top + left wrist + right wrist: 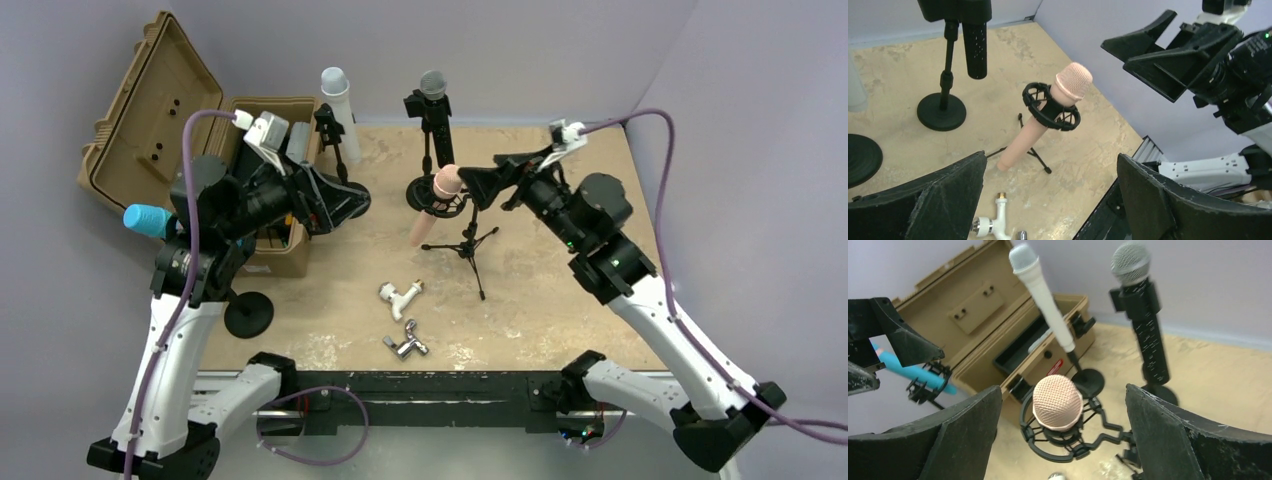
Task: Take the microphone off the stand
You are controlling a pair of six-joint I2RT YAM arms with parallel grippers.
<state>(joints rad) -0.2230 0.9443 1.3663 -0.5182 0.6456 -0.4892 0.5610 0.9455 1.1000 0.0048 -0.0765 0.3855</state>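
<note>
- The top view looks down from high behind the near edge, over the whole surface (pixel 560 300).
- The wrist views face each other, sharing the pink microphone (pixel 1057 402) close up.

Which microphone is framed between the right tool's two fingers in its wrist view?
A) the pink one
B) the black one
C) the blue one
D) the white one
A: the pink microphone, seated in its black shock mount, appears centred between the spread fingers of the right tool.
</note>
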